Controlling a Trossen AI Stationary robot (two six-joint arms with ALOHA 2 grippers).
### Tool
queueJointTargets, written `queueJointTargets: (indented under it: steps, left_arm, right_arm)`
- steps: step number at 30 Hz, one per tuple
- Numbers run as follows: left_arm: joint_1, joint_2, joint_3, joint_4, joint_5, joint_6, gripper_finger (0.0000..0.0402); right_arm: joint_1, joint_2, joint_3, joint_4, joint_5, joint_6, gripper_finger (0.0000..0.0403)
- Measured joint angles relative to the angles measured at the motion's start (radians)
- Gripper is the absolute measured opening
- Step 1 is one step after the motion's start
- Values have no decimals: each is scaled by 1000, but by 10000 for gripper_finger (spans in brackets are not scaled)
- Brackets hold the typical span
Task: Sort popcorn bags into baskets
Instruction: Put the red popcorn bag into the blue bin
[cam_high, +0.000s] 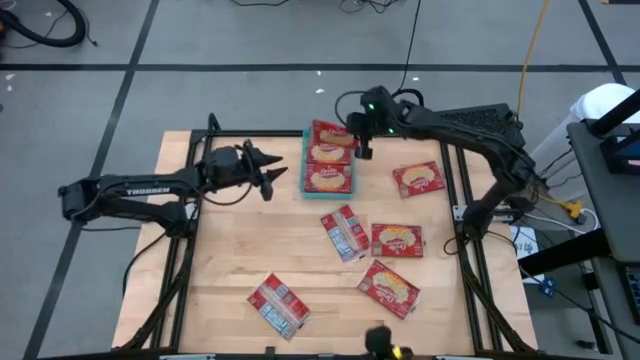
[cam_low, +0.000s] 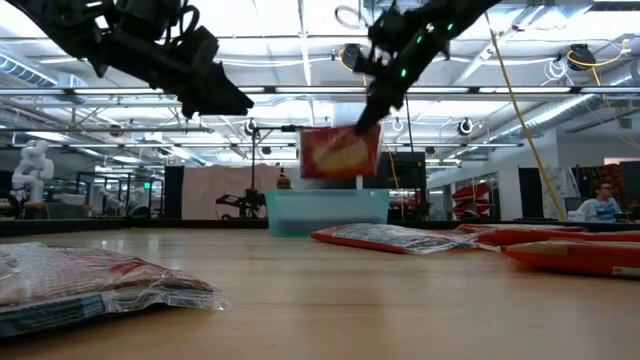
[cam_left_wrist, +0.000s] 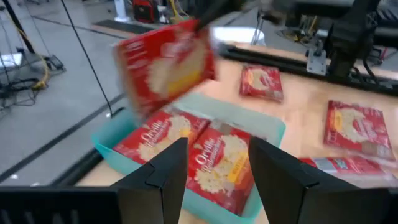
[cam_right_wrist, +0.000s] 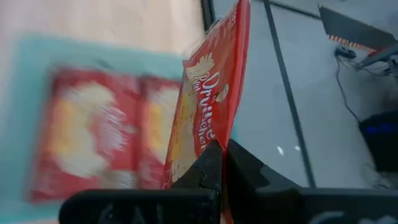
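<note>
My right jaws (cam_right_wrist: 214, 163) were pinched shut on a bag's (cam_right_wrist: 208, 118) edge over the basket (cam_high: 304, 160) (light, floppy, slick film, I'd guess), left jaws (cam_left_wrist: 217, 177) half open and empty.

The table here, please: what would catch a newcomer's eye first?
A red popcorn bag hangs in the air over the teal basket, pinched at one edge by the shut right pincer. Two bags already lie side by side in the basket, and five more are scattered on the wooden table.
</note>
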Motion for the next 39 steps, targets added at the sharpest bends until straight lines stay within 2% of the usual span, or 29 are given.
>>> queueJointTargets:
  steps: [3,9,20,24,28,32,36,39]
  left_arm:
    - [-28,31,0,-2,1,-2,172]
    - [-57,73,0,10,1,-2,172]
    - [-57,77,0,11,0,-16,172]
    - [-66,77,0,11,-1,-24,172]
    - [-80,77,0,11,-1,-24,172]
    - [-88,77,0,11,-1,-24,172]
    - [-89,77,0,10,-1,-19,172]
    - [-89,77,0,0,-1,-18,172]
  right_arm:
    - [-41,68,22,13,-35,-91,0]
    - [-87,139,22,91,-202,-177,0]
    - [-106,191,23,99,-209,-219,2]
    - [-106,210,21,128,-197,-246,25]
    - [-99,217,21,163,-118,-274,70]
    - [-98,216,21,213,-93,-270,117]
    - [-74,194,21,270,7,-148,147]
    - [-28,159,21,263,11,-24,157]
